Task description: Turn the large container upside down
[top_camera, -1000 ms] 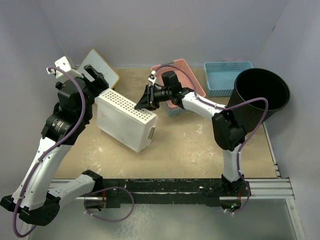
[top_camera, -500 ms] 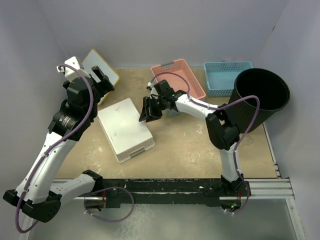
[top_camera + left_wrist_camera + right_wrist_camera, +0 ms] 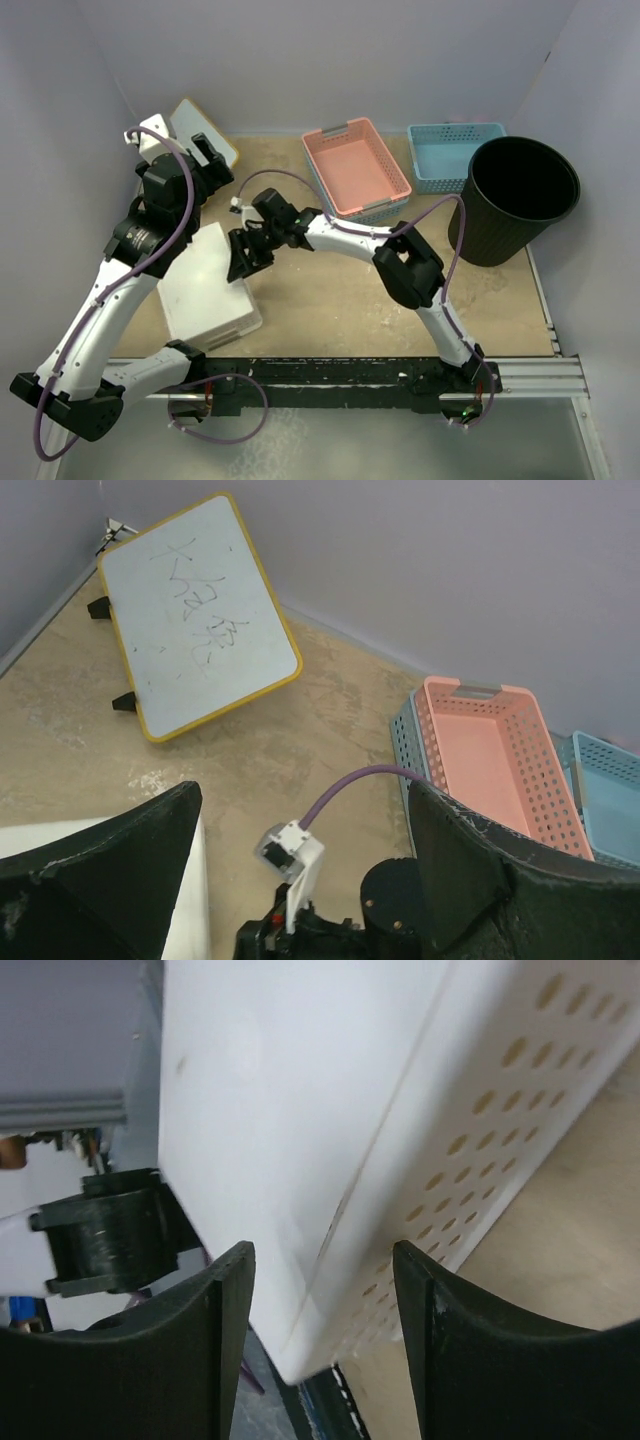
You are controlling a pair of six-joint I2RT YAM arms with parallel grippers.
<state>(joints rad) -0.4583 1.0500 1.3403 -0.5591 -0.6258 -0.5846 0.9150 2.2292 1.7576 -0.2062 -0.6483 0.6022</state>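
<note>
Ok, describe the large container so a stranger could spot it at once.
Look along the table's right edge, toward the back. Beside the blue basket stands the large container, upright, mouth open. It alone is tall, round, black and ribbed, unlike that shallow, rectangular, perforated basket.

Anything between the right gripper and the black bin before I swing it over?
No loose object on the direct line. The right gripper is by the white basket; bare table runs to the large container. The pink basket sits just behind that path.
</note>
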